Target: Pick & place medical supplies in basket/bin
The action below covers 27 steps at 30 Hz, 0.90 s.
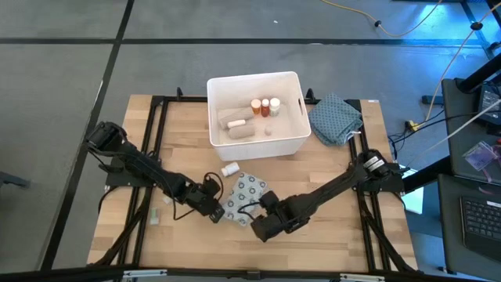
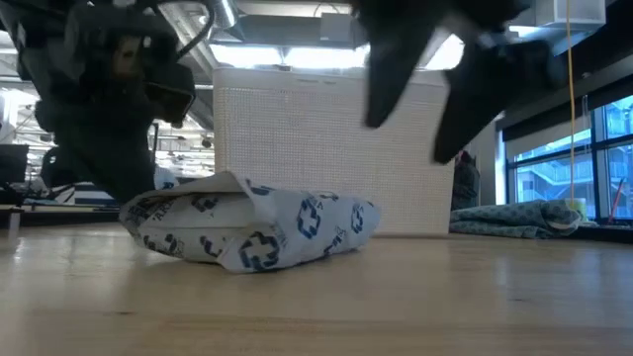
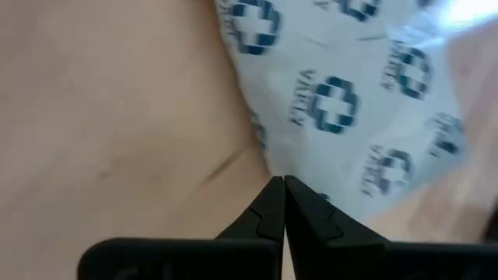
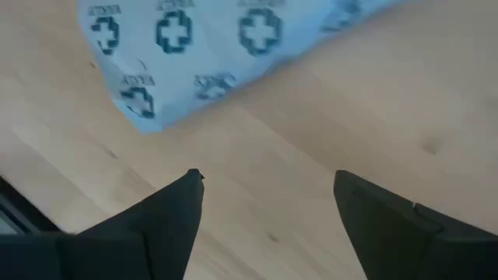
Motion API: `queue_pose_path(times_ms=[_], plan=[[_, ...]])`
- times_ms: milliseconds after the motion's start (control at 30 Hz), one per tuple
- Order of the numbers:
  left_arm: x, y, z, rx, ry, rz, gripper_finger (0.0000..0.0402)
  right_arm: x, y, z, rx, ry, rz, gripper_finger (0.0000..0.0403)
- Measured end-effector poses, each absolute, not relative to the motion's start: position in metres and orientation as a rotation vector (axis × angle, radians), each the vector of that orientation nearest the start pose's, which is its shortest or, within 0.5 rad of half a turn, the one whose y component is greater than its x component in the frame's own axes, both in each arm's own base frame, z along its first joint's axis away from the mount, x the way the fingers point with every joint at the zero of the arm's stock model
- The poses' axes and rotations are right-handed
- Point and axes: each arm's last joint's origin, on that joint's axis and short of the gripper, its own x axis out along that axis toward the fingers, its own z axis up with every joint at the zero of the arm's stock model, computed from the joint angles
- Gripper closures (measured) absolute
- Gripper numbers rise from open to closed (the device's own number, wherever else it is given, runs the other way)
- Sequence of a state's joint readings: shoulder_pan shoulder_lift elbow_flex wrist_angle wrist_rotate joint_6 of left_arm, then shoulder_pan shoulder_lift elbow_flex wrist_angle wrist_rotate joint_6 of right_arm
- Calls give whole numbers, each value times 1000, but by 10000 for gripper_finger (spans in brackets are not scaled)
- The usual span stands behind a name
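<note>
Likely light, soft, crinkly packet (image 1: 247,193) near desk's middle; best pinched at raised edge. Left gripper (image 3: 283,183) jaws pressed together, right gripper (image 4: 268,190) jaws spread.

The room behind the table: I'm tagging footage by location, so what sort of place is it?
Probably a lab or workshop: grey concrete floor, loose cables, large windows and a wooden table.

Packet (image 3: 350,117) cut off by the left wrist view's edge, tub (image 2: 326,148) contents hidden in the low view.
</note>
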State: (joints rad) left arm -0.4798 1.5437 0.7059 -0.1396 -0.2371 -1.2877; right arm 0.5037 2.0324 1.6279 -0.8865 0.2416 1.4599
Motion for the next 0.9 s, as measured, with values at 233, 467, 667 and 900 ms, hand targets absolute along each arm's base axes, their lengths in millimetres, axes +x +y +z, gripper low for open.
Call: queue_pose_path(times_ms=[233, 467, 667, 900], plan=[[254, -128, 154, -912, 805, 305, 399, 325, 188, 215, 768, 1129, -633, 116], [258, -125, 170, -918, 663, 290, 399, 280, 172, 213, 1048, 703, -382, 116], [257, -105, 161, -906, 719, 431, 399, 277, 155, 188, 1143, 316, -240, 116], [257, -90, 151, -907, 741, 577, 399, 274, 149, 181, 1060, 253, -278, 116]])
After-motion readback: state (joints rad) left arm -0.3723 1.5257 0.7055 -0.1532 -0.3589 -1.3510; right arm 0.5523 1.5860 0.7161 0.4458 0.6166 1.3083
